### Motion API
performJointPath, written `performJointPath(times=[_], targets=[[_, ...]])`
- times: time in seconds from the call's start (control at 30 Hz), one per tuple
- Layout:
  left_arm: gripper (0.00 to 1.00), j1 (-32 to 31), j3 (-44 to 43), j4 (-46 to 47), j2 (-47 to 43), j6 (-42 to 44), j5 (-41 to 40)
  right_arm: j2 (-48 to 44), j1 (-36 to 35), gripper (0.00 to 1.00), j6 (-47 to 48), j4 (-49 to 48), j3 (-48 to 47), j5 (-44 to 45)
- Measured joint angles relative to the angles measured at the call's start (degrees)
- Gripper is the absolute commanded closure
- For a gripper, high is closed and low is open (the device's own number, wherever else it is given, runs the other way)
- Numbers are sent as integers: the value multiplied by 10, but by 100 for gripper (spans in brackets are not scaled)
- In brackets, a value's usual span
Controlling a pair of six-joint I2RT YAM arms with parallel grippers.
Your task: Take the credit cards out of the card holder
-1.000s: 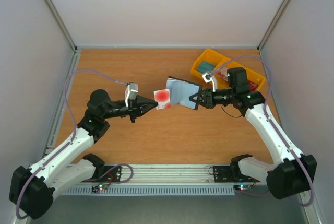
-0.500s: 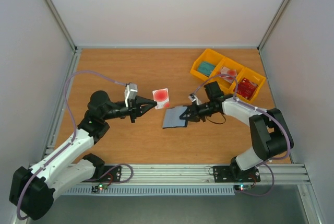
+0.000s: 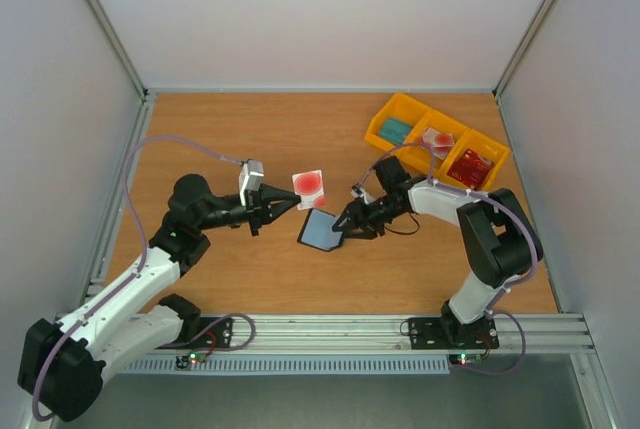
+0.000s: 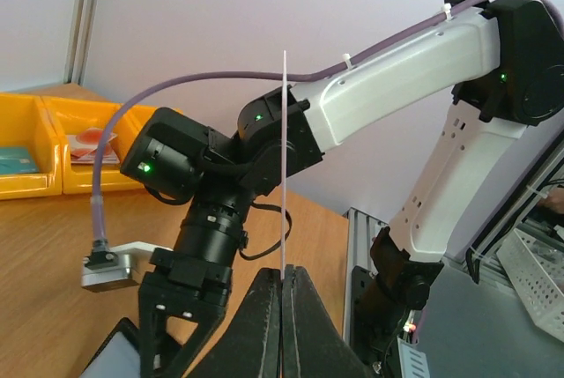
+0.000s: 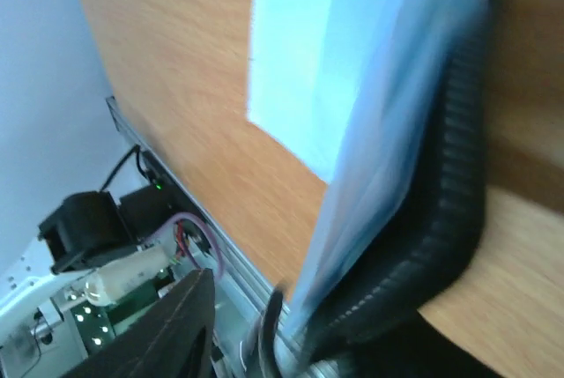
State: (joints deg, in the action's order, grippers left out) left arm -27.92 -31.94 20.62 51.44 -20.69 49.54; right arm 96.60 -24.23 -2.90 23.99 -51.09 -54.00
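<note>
My left gripper point(image 3: 292, 203) is shut on a white credit card with a red disc point(image 3: 309, 186) and holds it above the table. In the left wrist view the gripper point(image 4: 284, 270) pinches the card point(image 4: 284, 158) edge-on and upright. The grey-blue card holder point(image 3: 320, 232) sits tilted on the table just below the card, its dark edge at the tip of my right gripper point(image 3: 347, 221). In the right wrist view the holder point(image 5: 352, 87) is blurred and takes up much of the frame. One finger point(image 5: 181, 325) stands apart from it with a gap; the other is hidden behind it.
A yellow three-compartment tray point(image 3: 405, 99) stands at the back right with a teal item, a pale item and a red item in it; it also shows in the left wrist view point(image 4: 35, 158). The metal rail runs along the near table edge.
My right gripper has come down from the air to the table with the card holder and shifted it left; the holder now lies tilted. My left gripper has stayed put with the card.
</note>
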Motion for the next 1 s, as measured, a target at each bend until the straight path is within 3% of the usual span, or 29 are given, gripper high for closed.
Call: performJointPath(times=[0.13, 0.3, 0.43, 0.53, 0.67, 0.87, 1.0], targets=[[100, 0, 3, 0, 0, 5, 1, -28, 24, 50, 19, 64, 6, 31], [100, 6, 3, 0, 3, -27, -29, -172, 52, 47, 101, 173, -47, 114], [100, 20, 3, -1, 12, -101, -65, -299, 36, 45, 207, 175, -123, 161], [100, 24, 3, -1, 12, -151, -75, -397, -5, 30, 340, 78, -102, 170], [100, 28, -7, -2, 12, -208, -74, -462, -26, 27, 592, -163, 23, 134], [100, 42, -38, 11, 1, -251, -44, -294, -25, 25, 854, -432, 40, 135], [100, 42, -40, 16, -2, -263, -25, -250, -40, 25, 968, -515, 13, 139]])
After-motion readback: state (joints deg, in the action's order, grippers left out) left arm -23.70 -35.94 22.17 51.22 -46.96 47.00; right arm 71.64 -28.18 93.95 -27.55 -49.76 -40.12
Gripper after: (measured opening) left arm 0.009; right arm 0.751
